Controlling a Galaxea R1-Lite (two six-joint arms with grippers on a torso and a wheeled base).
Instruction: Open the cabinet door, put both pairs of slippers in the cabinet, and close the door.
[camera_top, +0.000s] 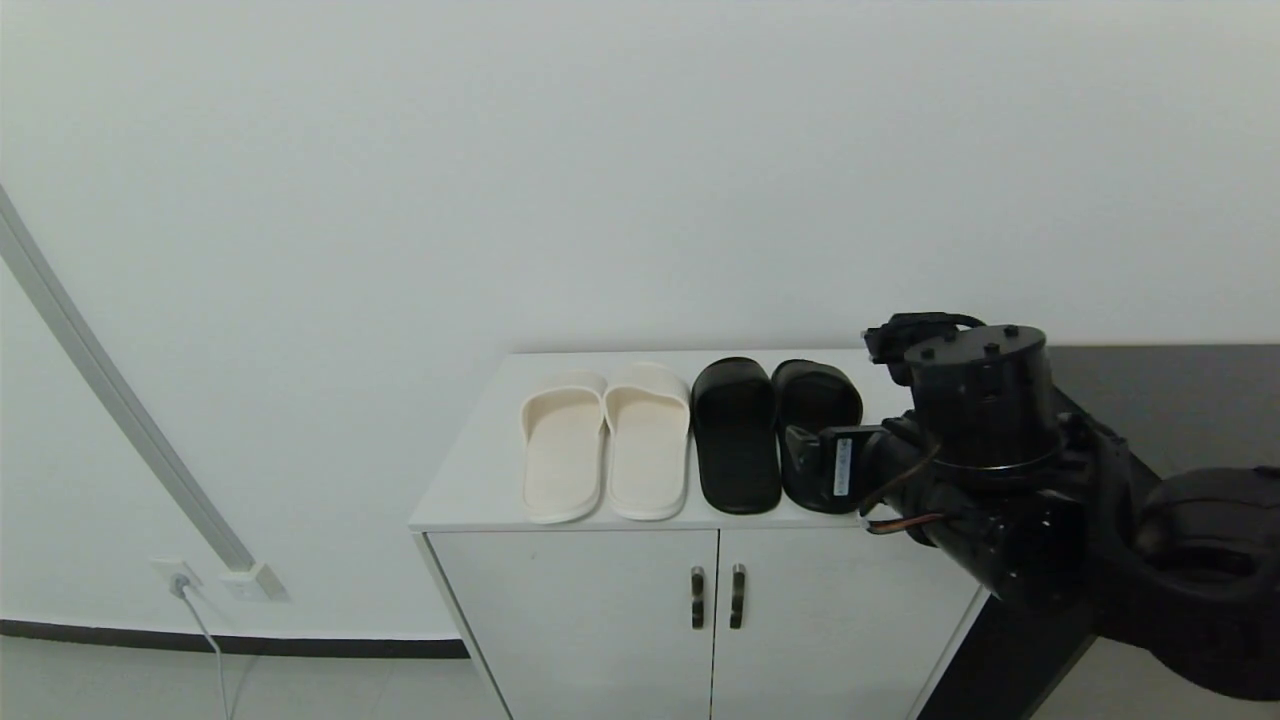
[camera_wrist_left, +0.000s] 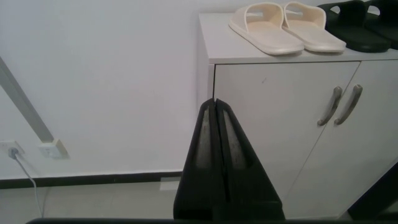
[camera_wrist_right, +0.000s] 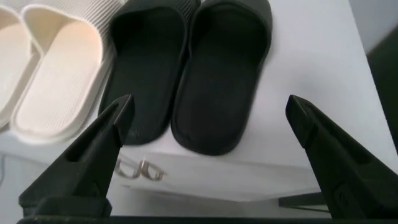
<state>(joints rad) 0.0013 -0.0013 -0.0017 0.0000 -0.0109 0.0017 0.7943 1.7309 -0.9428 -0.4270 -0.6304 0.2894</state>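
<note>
A white cabinet stands against the wall with both doors closed and two dark handles at the centre seam. On its top lie a cream pair of slippers and, to their right, a black pair of slippers. My right gripper hovers over the heel end of the black pair, open, with its fingers spread wide on either side. My left gripper is shut on nothing, low and to the left of the cabinet, whose handles and cream slippers show beyond it.
A wall socket with a plugged cable sits low on the left wall, below a slanting grey conduit. A dark surface adjoins the cabinet's right side. Open floor lies left of the cabinet.
</note>
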